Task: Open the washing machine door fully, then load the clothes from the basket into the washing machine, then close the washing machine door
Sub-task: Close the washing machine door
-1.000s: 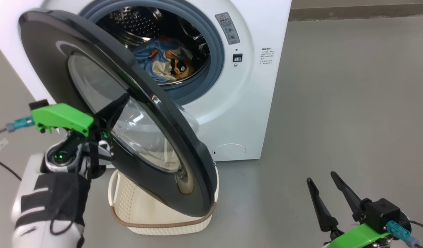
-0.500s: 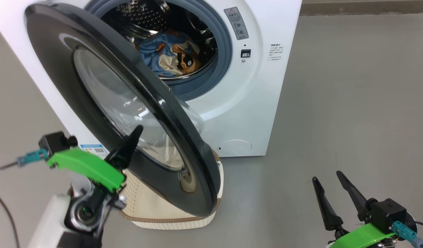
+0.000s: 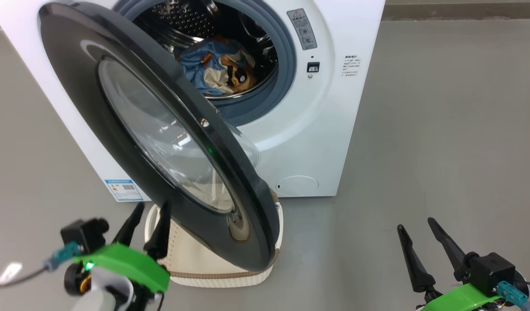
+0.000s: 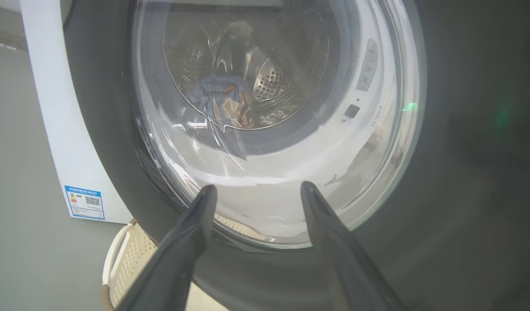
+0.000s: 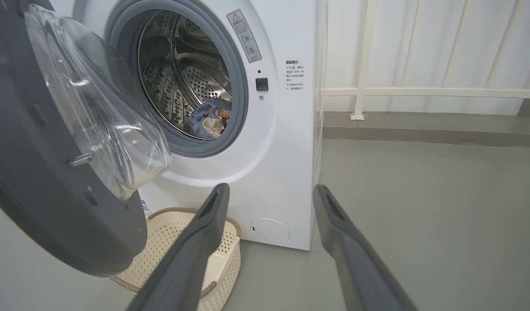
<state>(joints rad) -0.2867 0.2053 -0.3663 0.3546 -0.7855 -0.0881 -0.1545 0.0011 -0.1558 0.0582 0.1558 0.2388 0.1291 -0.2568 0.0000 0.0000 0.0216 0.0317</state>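
We are risking a snag: the glossy black round porthole door (image 3: 161,134) is hanging half open over the cream perforated basket (image 3: 213,275) at six o'clock of the white washing machine (image 3: 316,142), maybe scraping its rim when swung. Light-blue bear-print clothes (image 3: 217,71) are lying inside the drum (image 3: 182,21). The left claw (image 3: 152,211) and right claw (image 3: 416,226) are gaping wide, holding nothing.

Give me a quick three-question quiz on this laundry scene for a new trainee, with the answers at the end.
1. Pick one: the clothes lie A on the floor, B in the drum, C on top of the machine.
2. True or false: the washing machine door is shut.
3. Fill in: the left gripper and the right gripper both stand ____.
Key: 1 B. 2 False, it stands partly open. 3 open.
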